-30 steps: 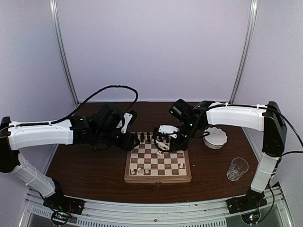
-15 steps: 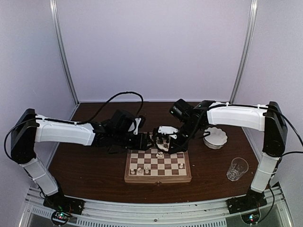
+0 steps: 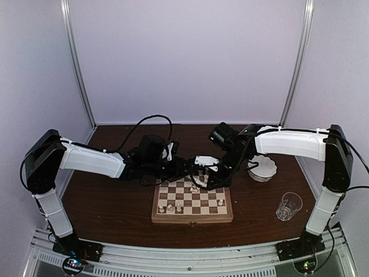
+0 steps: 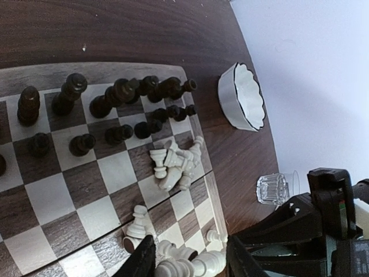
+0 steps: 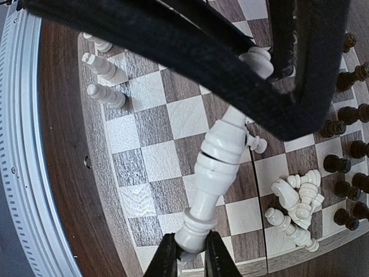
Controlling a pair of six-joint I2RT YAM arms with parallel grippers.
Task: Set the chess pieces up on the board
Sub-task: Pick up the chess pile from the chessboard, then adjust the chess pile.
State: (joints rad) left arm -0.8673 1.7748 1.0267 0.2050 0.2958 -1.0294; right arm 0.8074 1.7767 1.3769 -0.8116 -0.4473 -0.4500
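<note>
Board (image 3: 193,218): centre of surface (image 3: 109,202), between both arms.
Dark pieces (image 4: 124,92): massed on far rows.
White heap (image 4: 176,164): toppled, near board's right edge.
Upright white pieces (image 5: 104,69): few, near rows.
Right hand (image 5: 190,257): clamped on base of tall white piece (image 5: 216,156), over board.
Left hand (image 4: 187,262): fingers apart, straddling the white piece held by the right hand; contact unclear.
Scalloped bowl (image 4: 230,107), glass (image 4: 272,189): right of board.

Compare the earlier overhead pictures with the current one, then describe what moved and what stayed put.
The left arm stretched further right, carrying the left end effector from the board's far-left corner in over the board. The right end effector kept its grip on a white piece and barely shifted. The board, bowl and glass stayed put.
</note>
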